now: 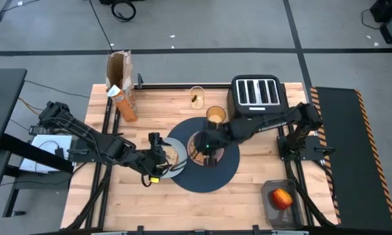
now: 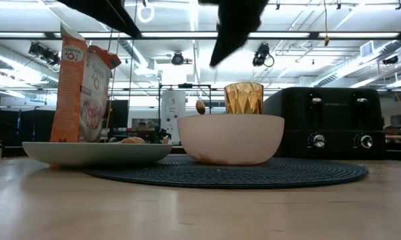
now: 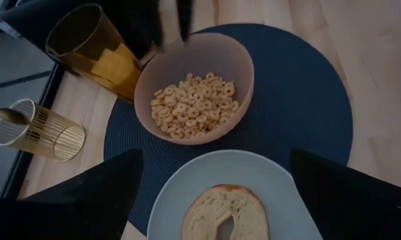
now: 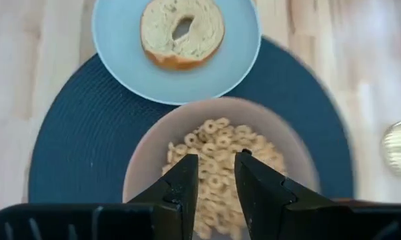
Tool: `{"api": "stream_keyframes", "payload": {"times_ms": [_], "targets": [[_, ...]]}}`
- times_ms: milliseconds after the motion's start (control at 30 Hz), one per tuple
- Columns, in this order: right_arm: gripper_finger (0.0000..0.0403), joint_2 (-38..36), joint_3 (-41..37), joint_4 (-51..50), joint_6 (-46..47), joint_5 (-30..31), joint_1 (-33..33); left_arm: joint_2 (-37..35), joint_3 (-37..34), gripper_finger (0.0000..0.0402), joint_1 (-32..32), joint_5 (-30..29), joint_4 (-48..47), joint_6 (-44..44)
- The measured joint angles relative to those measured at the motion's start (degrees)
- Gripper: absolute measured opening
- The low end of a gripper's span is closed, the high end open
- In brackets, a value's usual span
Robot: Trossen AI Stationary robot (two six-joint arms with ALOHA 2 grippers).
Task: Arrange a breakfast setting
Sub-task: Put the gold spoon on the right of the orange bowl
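Nearest the low camera: bare wooden table (image 2: pixel 187 213), then navy placemat (image 2: pixel 227 173) with pinkish bowl (image 2: pixel 231 139) on it, pale blue-grey plate (image 2: pixel 97 153) overlapping its edge.

Right gripper (image 4: pixel 217 175) directly above the bowl, fingers (image 4: pixel 187 183) pointing down at the cereal (image 4: pixel 217 150), a narrow gap between them, nothing held. Bowl right beneath the fingertips, well below them; no contact with the cereal. Plate with bagel (image 4: pixel 182 30) just beyond the bowl in the right wrist view, rim touching or nearly touching the bowl.

Left gripper (image 1: pixel 162 158) high over the plate's outer side, jaws spread wide, empty. Bagel half (image 3: pixel 225 213) between the two dark fingers (image 3: pixel 93 197) in the left wrist view, bowl farther ahead.

Amber tumbler (image 1: pixel 216 115) just behind the bowl at the placemat's far edge. Gold wire holder (image 1: pixel 196 96) with a spoon (image 3: pixel 10 116) farther back. Black toaster (image 1: pixel 257 94) behind and right. Orange cereal box (image 1: pixel 124 103) at back left. Red apple (image 1: pixel 282 197) in a dark tray (image 1: pixel 269 207) at front right, well apart from both grippers.
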Motion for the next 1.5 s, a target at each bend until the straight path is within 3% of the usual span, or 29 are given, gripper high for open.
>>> {"api": "stream_keyframes", "payload": {"times_ms": [167,333,567,800,1167,1500], "targets": [[0.0091,0.04,-9.92,12.69,5.6,1.26,0.67,-0.46,0.02,0.0382,-0.02,0.72,0.17,1.1],[0.0066,1.01,-13.53,20.69,6.32,-0.53,0.64,-0.4,0.02,0.0382,0.0,1.46,-0.02,-0.56],[0.0007,9.73,-8.74,15.21,3.19,-4.73,0.64,-0.4,0.02,0.0382,-0.07,1.67,0.25,-2.04],[0.0008,10.29,-6.77,13.98,-0.45,-3.99,0.64,-0.4,0.02,0.0382,-0.07,1.68,-0.02,-3.38],[0.0007,11.26,-6.77,18.74,-2.61,-10.88,1.02,-0.4,0.02,0.0382,0.11,1.67,0.4,-2.77],[0.0007,11.25,-6.79,18.3,-3.41,-11.18,1.14,-0.4,0.02,0.0382,0.11,1.66,0.34,-3.23]]}}
